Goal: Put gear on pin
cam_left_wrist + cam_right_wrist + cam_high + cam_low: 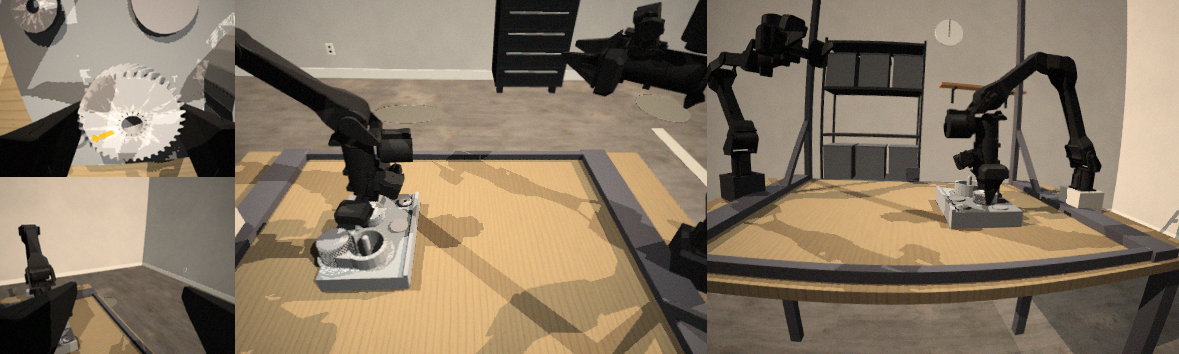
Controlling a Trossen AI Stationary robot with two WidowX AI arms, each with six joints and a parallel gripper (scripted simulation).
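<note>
The loose gear (151, 100) (378, 214) (979, 196) is pale and toothed, with an orange arrow (102, 135) painted beside its bore. My left gripper (129, 107) (366, 212) (991, 196) points straight down and is shut on the gear, one finger on each side of its rim, low over the grey fixture plate (365, 282) (982, 218) (98, 51). The pin (366, 242) stands upright inside the ribbed collar (377, 257) (218, 88), just in front of the gear. I cannot see the mark on the collar. My right gripper (131, 290) (580, 55) (823, 47) is open and empty, high above the table's edge.
On the plate a second large gear (330, 247) meshes beside the collar. A small gear (406, 201) and a flat round disc (398, 225) (163, 13) lie at the back. A raised grey border (615, 200) frames the wooden table.
</note>
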